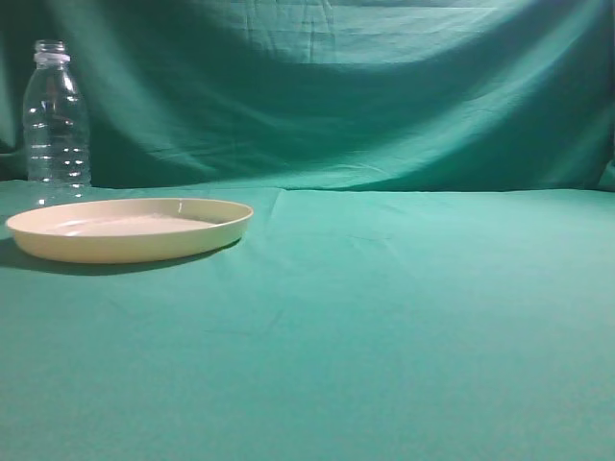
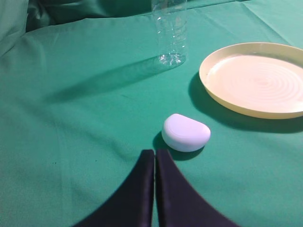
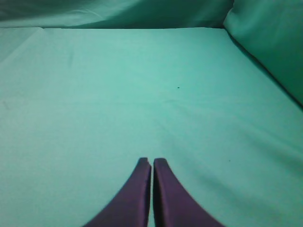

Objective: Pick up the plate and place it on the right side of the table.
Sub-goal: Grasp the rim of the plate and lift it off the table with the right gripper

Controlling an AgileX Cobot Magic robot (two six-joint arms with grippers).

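Observation:
The cream-yellow plate (image 1: 130, 229) lies flat on the teal-green table (image 1: 404, 307) at the left of the exterior view. It also shows in the left wrist view (image 2: 255, 78), ahead and to the right of my left gripper (image 2: 155, 152), which is shut and empty above the cloth. My right gripper (image 3: 152, 162) is shut and empty over bare cloth (image 3: 142, 94); no plate shows in the right wrist view. Neither gripper appears in the exterior view.
A clear plastic bottle (image 1: 56, 120) stands upright behind the plate; it also shows in the left wrist view (image 2: 170, 33). A small white rounded case (image 2: 185, 133) lies just ahead of my left gripper. A draped green backdrop (image 1: 336, 86) closes the far side.

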